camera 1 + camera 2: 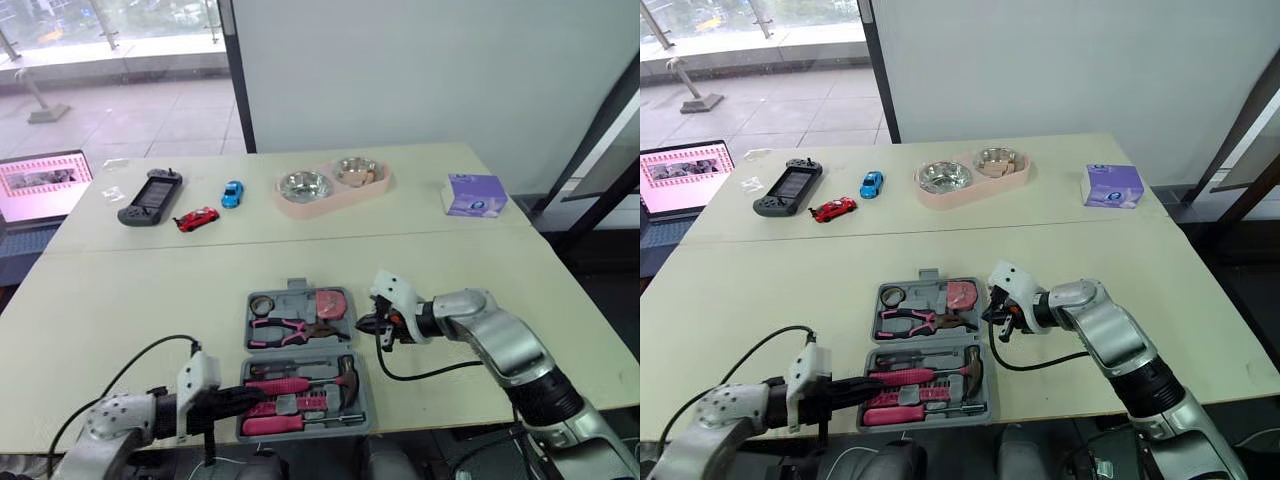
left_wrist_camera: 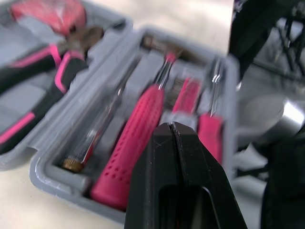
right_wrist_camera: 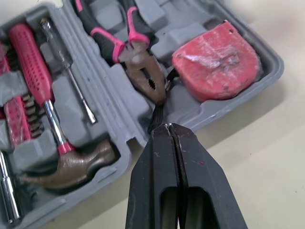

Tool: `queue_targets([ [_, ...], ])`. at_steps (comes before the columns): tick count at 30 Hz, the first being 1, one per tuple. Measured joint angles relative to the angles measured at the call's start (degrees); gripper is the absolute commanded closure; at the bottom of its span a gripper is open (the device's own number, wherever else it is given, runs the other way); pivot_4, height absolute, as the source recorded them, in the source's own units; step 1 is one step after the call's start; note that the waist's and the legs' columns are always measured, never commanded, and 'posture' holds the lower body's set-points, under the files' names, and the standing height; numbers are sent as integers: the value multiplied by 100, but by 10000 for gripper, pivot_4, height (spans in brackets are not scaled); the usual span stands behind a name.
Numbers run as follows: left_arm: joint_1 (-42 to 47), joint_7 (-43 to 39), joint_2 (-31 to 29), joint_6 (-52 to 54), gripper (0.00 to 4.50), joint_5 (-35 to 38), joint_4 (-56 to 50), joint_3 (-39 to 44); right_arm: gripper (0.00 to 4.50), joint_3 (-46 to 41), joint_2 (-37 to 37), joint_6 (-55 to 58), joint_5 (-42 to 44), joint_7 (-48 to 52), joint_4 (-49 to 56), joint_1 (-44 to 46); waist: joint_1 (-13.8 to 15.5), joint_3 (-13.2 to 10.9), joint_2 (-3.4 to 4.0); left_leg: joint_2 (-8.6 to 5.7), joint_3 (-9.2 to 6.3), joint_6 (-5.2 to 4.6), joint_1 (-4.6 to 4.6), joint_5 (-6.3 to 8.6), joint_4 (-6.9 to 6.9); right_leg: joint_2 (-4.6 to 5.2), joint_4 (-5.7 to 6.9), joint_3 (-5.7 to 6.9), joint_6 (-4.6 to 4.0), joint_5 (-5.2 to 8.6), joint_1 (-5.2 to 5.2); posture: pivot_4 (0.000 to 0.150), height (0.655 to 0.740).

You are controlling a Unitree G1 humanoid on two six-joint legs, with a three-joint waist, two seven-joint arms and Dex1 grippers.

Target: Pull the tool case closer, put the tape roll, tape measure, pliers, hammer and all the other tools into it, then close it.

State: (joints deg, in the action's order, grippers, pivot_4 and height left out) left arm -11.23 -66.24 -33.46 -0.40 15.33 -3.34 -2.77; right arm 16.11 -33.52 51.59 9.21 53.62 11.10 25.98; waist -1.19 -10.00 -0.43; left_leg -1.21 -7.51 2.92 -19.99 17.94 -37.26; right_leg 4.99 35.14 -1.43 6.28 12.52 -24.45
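Note:
The grey tool case point(image 1: 366, 404) lies open near the table's front edge. Its far half holds the tape roll point(image 1: 263, 303), the pink-handled pliers point(image 1: 280, 330) and the pink tape measure point(image 1: 329, 303). The near half holds the pink-handled hammer point(image 1: 300, 383), screwdrivers and bits. My left gripper point(image 1: 245, 397) is shut, its tip over the near half's left side, just above the hammer handle point(image 2: 128, 152). My right gripper point(image 1: 365, 323) is shut at the far half's right rim, beside the tape measure point(image 3: 217, 59). A thin black strap point(image 3: 157, 117) runs from the pliers' nose toward its tip.
At the table's back stand a pink double pet bowl point(image 1: 333, 185), a purple tissue box point(image 1: 474, 194), a blue toy car point(image 1: 232, 193), a red toy car point(image 1: 196, 218) and a game controller point(image 1: 151, 196). A laptop point(image 1: 40, 185) sits off the far left.

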Motion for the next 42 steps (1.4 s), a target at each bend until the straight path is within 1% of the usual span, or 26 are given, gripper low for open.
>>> queue_targets([
  [2, 78, 8, 29, -374, 45000, -159, 307, -160, 36775, -74, 51, 71, 32, -119, -65, 13, 13, 0, 0, 0, -1, 0, -4, 0, 3, 1, 0, 1, 1, 0, -6, 1500, 7360],
  [3, 139, 19, 22, -591, 45000, -261, 458, -237, 32268, -85, 69, 126, 62, -164, -113, 52, 23, 3, 5, 0, -1, 0, -3, 0, 4, 1, 1, 0, 1, 0, -6, 1500, 7360],
  [4, 218, 28, 1, -797, 45000, -356, 625, -313, 27079, -85, 92, 204, 82, -205, -171, 114, 33, 6, 10, 0, -1, 0, -2, 0, 4, 1, 2, 0, 0, 0, -6, 1500, 7360],
  [5, 275, 36, -23, -933, 45000, -402, 717, -356, 20965, -87, 123, 297, 124, -244, -222, 184, 33, 9, 16, 0, -1, 0, 0, 0, 4, 1, 2, 0, -1, 0, -5, 1500, 7360],
  [6, 299, 44, -31, -1021, 45000, -435, 768, -389, 17315, -94, 148, 374, 147, -284, -266, 234, 29, 16, 25, 0, 0, 0, 3, 0, 4, 1, 2, 0, -1, 0, 0, 1500, 7360],
  [8, 329, 87, -112, -1178, 45000, -484, 814, -505, 6982, -106, 259, 539, 205, -407, -485, 369, 20, 26, 37, 0, 1, 0, 14, 0, 10, 1, 1, -1, 0, 0, 6, 1500, 7360],
  [9, 337, 101, -133, -1200, 45000, -485, 826, -537, 1004, -120, 308, 584, 232, -457, -565, 405, 18, 30, 43, 0, 1, 0, 15, 0, 11, 1, 2, -1, 0, 1, 7, 1500, 7360],
  [17, 305, 246, -209, -1230, 45000, -482, 826, -628, 1004, -590, 1088, 870, 444, -1025, -1809, 913, -4, 58, 81, 0, 4, -1, 44, 0, 20, 0, 6, -4, 3, 2, 29, 1500, 7360],
  [22, 216, 347, -372, -977, 45000, -481, 546, -672, 1004, -651, 1407, 665, 438, -1270, -2654, 1097, -59, 59, 81, 1, 3, -1, 44, 1, 23, -2, 7, -4, 4, 3, 28, 1500, 7360],
  [25, 201, 376, -477, -885, 45000, -481, 468, -687, 1004, -560, 1456, 428, 402, -1249, -2921, 1167, -138, 59, 81, 1, 3, -2, 47, 1, 24, -2, 9, -4, 5, 3, 30, 1500, 7360],
  [29, 207, 392, -545, -724, 45000, -480, 385, -693, 1004, -559, 1594, 172, 400, -1172, -3284, 1299, -175, 61, 81, 4, 2, -2, 57, 0, 24, -7, 13, -6, 4, 3, 36, 1500, 7360],
  [36, 300, 375, -639, -607, 45000, -481, 363, -748, 1004, -895, 2000, 159, 672, -895, -4047, 1564, -238, 61, 81, 5, 0, -2, 57, 0, 24, -8, 13, -6, 4, 3, 37, 1500, 7360],
  [42, 302, 384, -647, -608, 45000, -482, 372, -749, 1004, -1134, 2132, 169, 811, -693, -4502, 1694, -276, 62, 82, 5, -1, -2, 57, 0, 24, -8, 15, -6, 4, 3, 37, 1500, 7360],
])
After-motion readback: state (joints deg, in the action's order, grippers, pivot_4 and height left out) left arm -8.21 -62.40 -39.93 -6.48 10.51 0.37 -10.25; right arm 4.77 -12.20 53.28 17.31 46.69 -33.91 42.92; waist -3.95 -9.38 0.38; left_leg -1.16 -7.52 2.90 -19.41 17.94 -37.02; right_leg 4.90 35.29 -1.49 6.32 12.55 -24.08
